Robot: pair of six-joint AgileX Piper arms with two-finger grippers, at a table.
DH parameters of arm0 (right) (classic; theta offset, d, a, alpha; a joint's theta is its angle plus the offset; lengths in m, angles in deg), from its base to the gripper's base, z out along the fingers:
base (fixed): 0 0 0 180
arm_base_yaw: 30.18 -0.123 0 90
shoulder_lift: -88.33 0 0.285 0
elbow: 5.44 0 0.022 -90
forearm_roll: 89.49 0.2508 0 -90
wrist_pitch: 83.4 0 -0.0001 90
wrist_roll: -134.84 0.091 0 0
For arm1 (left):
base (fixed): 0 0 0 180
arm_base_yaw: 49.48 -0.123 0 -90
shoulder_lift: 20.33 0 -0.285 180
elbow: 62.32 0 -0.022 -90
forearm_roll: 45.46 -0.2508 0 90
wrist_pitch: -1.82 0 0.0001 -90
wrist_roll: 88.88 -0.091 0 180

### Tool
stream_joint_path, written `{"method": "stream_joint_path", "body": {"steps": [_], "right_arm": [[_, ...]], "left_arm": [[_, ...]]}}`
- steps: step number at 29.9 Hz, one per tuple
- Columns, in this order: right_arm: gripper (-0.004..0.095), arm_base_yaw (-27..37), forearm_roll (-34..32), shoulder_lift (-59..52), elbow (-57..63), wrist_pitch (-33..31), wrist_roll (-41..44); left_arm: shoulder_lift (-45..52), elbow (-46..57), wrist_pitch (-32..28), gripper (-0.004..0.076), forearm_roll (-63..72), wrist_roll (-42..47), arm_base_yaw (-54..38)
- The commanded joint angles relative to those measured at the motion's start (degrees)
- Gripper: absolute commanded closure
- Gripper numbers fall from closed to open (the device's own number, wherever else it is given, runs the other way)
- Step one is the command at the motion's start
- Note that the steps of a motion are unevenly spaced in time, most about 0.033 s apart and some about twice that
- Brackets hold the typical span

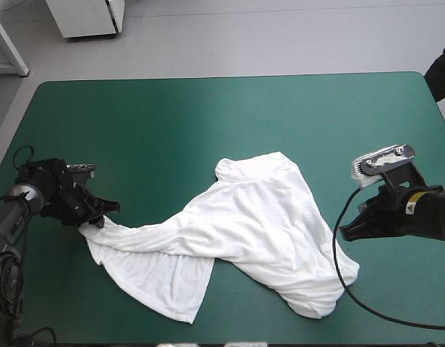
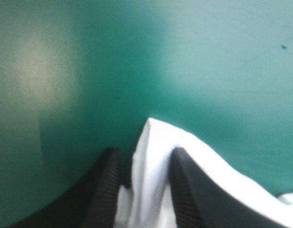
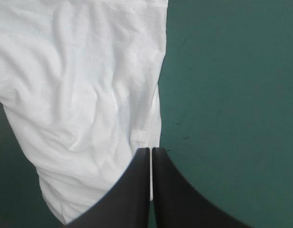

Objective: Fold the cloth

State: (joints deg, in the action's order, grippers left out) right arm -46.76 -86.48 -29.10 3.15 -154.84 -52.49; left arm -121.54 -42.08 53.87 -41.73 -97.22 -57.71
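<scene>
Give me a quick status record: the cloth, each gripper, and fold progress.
T-shirt: white, crumpled and partly spread, lying on the near half of the table
Left gripper: closing on the T-shirt's left end, a narrow band of cloth running to it
Right gripper: fingers shut, at the T-shirt's right edge, no cloth seen between them
Fold: not yet done, no neat fold visible

Teal-green table (image 1: 208,116) — grey floor (image 1: 280,36) beyond
</scene>
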Motion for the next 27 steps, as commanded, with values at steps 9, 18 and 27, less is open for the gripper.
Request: {"method": "stream_joint_path", "body": {"steps": [9, 18, 27], "right_arm": [[0.0258, -0.09, 0.68, -0.40, 9.35, -0.05, 7.33], [0.0265, -0.09, -2.35, -0.40, 26.27, 9.81, 11.87], [0.0287, -0.09, -2.24, 7.84, 30.57, 20.39, 11.98]], "left_arm": [[-1.89, -0.04, -3.51, 0.0734, 2.96, -1.09, 0.00], [-1.89, -0.04, -3.91, 0.0734, 8.04, -4.03, 0.00], [-1.89, -0.04, -3.60, 0.0734, 8.07, -4.27, 0.00]]}}
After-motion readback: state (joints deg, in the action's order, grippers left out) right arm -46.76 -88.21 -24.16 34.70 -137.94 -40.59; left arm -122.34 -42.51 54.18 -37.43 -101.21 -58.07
